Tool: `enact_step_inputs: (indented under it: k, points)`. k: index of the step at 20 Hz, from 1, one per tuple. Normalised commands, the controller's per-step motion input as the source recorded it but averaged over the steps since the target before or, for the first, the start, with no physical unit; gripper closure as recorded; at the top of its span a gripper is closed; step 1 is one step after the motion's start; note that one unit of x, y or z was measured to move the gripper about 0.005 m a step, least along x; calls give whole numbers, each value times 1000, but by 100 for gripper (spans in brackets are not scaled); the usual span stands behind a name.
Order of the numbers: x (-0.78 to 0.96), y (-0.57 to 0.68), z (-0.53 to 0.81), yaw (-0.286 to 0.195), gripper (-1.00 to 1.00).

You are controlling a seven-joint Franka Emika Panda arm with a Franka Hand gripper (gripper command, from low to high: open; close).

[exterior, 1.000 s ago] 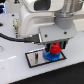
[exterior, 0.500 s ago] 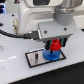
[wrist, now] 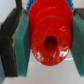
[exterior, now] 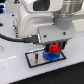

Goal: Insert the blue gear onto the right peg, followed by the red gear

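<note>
In the exterior view the blue gear [exterior: 49, 57] lies flat on the grey, black-bordered plate [exterior: 34, 59], toward the exterior view's right end. The red gear [exterior: 53, 49] sits directly above it, and whether the two touch cannot be made out. My gripper [exterior: 52, 48] is shut on the red gear from above. The wrist view shows the red gear [wrist: 47, 25] with its dark centre hole, squeezed between the teal pads [wrist: 21, 42]. The right peg is hidden under the gears.
The white arm body [exterior: 40, 17] looms over the plate. A black cable [exterior: 12, 38] loops at the exterior view's left. White table surface [exterior: 20, 72] surrounds the plate.
The gripper with the red gear has sunk very slightly toward the blue gear. The blue gear and the plate have stayed put.
</note>
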Motion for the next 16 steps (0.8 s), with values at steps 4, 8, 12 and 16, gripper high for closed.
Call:
enact_step_inputs:
  k: [4, 8, 12, 16]
  points:
    - [216, -22, -193, 0, 100]
    - [52, 37, 113, 0, 100]
    - [52, 90, 297, 0, 100]
    - [226, -44, 1, 0, 100]
